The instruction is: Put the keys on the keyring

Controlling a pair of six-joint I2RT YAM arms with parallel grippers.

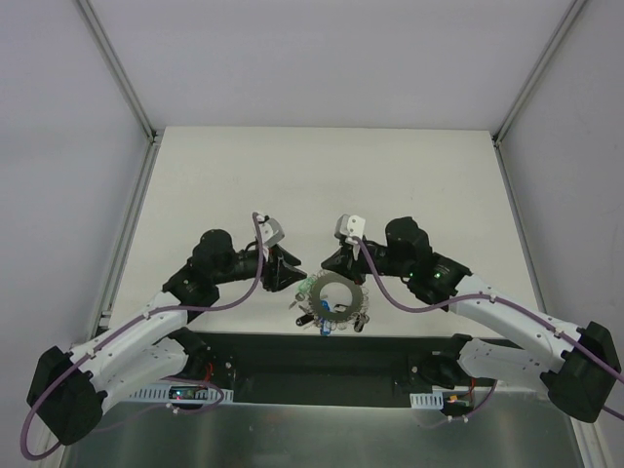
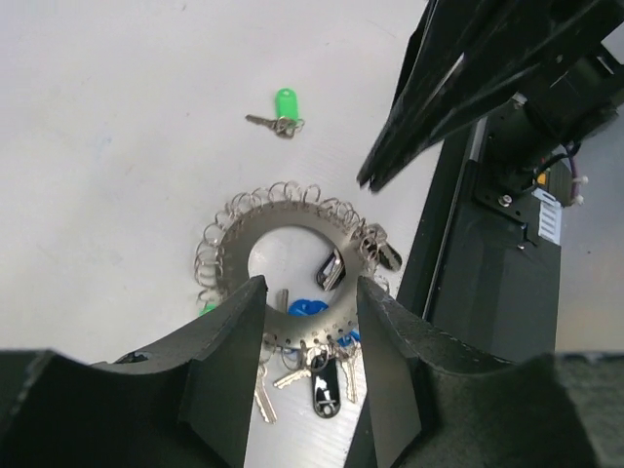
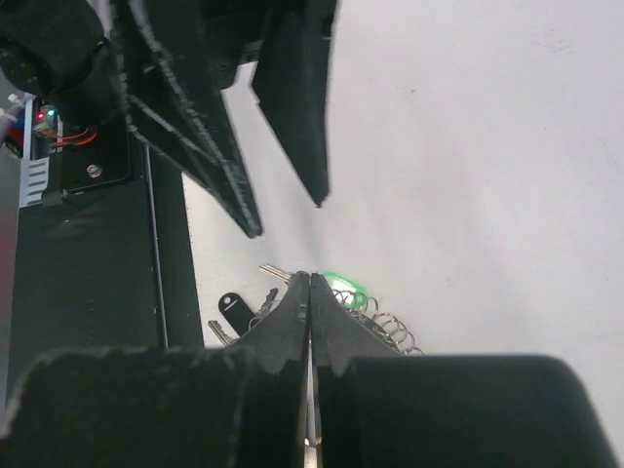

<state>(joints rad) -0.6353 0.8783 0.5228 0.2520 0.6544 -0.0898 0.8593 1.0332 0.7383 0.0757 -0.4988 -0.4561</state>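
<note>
The keyring (image 2: 283,220), a flat grey ring fringed with wire loops, lies at the table's near edge (image 1: 337,296). Keys hang from its near rim: a black-headed one (image 2: 327,386), a blue-headed one (image 2: 306,307) and bare metal ones. A green-headed key (image 2: 283,103) lies loose on the table beyond the ring. My left gripper (image 2: 310,297) is open, its fingers (image 2: 234,331) just left of the ring's far edge. My right gripper (image 3: 310,278) is shut, its tip just over the ring's far edge (image 2: 369,181), with a green head (image 3: 343,286) and wire loops beyond it.
A black base strip (image 2: 487,283) runs along the table's near edge right beside the ring. The two arms meet by the ring (image 1: 292,273), close to each other. White table (image 1: 322,175) stretches beyond, with grey walls on both sides.
</note>
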